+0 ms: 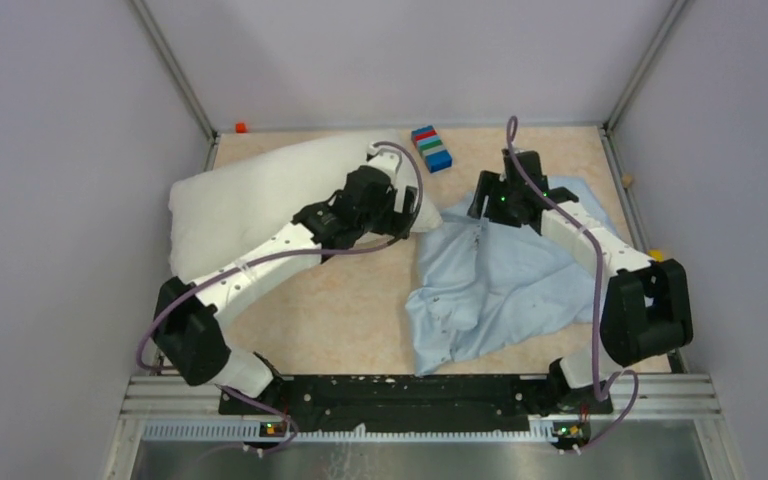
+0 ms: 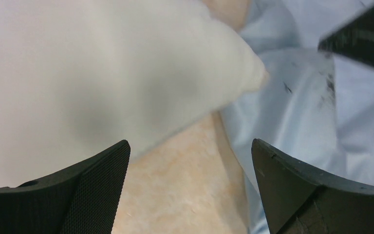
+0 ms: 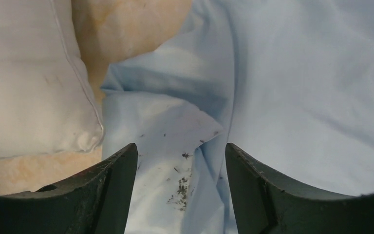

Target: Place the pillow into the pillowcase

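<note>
The off-white pillow lies at the back left of the table. Its right corner reaches the edge of the crumpled light-blue pillowcase, which lies at the right. My left gripper is open and empty at that corner, with bare table between its fingers. My right gripper is open and empty, just above the pillowcase's back-left part. A speckled fold of the cloth lies between its fingers. The pillow also shows at the left of the right wrist view.
A stack of coloured bricks sits at the back centre. A small orange object is at the back left corner and a yellow one at the right edge. Grey walls and metal posts enclose the table.
</note>
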`<action>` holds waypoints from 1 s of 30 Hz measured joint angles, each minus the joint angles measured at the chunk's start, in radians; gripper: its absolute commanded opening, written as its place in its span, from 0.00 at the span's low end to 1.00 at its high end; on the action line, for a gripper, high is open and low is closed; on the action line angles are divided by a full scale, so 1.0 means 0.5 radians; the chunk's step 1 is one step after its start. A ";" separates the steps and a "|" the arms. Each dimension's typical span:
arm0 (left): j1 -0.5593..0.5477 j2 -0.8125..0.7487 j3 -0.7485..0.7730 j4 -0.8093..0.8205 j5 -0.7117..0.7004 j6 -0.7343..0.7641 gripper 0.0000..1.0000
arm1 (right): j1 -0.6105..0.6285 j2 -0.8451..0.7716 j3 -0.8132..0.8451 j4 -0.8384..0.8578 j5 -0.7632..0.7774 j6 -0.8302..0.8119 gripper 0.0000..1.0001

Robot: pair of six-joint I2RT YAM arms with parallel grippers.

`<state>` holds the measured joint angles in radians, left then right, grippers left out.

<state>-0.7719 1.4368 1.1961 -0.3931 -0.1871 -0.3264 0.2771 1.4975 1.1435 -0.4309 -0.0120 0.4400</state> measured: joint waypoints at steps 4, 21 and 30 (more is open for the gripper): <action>0.045 0.290 0.418 -0.019 -0.338 0.155 0.99 | 0.094 0.059 -0.146 0.079 -0.040 0.080 0.65; 0.221 1.453 1.374 -0.023 -1.001 0.552 0.00 | 0.157 0.062 -0.324 0.240 -0.074 0.225 0.01; 0.356 0.952 1.261 -0.204 -0.698 0.442 0.00 | 0.221 0.066 -0.192 0.241 -0.215 0.297 0.00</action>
<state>-0.5941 1.9129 1.8267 -0.4953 -0.5362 -0.1055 0.3878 1.5303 1.0477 -0.3103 -0.1196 0.5884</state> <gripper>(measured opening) 0.041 0.004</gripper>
